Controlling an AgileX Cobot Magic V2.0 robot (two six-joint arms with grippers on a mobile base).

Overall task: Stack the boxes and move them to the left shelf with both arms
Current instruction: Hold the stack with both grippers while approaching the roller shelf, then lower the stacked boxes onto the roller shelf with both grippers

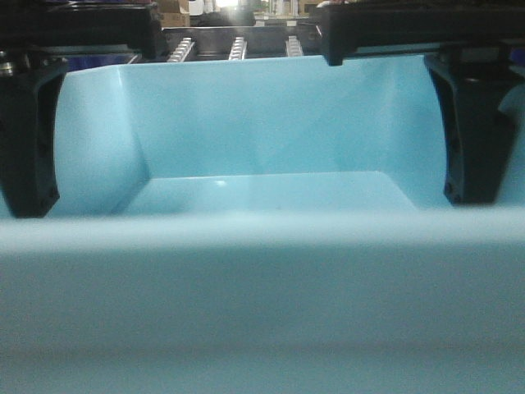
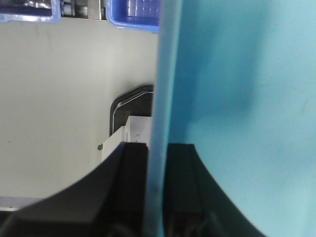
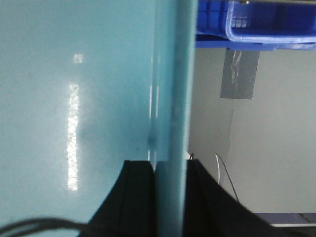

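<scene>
Beyond the raised tub, the front view shows a strip of steel shelf (image 1: 238,43) with rows of small white rollers (image 1: 182,49), and cluttered workshop space behind it. Nearly all of that view is filled by the light blue tub (image 1: 262,148), held up close to the camera with its near rim a blurred band across the lower half and its open inside facing the lens. No pink tub can be made out in any view.

At the tub's left end, the left gripper (image 1: 29,135) straddles the wall: the left wrist view shows one black finger (image 2: 89,197) outside and the other inside, with the thin blue wall pinched between them. The right gripper (image 1: 480,123) does the same at the opposite end; in the right wrist view its fingers (image 3: 133,197) sit on either side of the rim, closed tightly against it.

Behind the left gripper lies pale floor (image 2: 54,98) and the lower edges of dark blue bins (image 2: 133,15). Past the right gripper, another dark blue bin (image 3: 266,22) sits above a grey tape patch (image 3: 241,74) on a pale surface.
</scene>
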